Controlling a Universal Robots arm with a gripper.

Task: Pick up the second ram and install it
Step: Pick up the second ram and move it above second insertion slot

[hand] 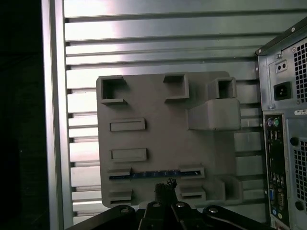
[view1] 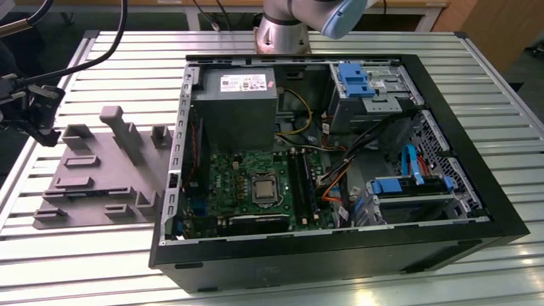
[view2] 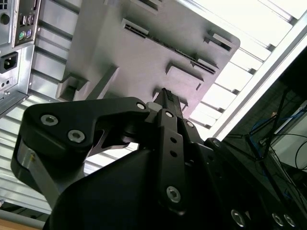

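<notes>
Grey tray [hand: 158, 139] cradled the second ram [hand: 144, 175], plain in first wrist view; gripper [hand: 165, 184] nearby, jaws clenched, empty.

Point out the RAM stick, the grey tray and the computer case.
RAM stick [hand: 144, 175], first wrist view, middle of its dark blue edge.
Grey tray [hand: 163, 139], first wrist view, bare flat base.
Computer case [view1: 340, 258], exterior view, its near black wall.

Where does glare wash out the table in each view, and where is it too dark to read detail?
Exterior view: even light, mild sheen on the table slats. Second wrist view: slats beyond the tray blow out white; the gripper is dark. First wrist view: glare on the slats beyond the tray, black off the table's edge.
</notes>
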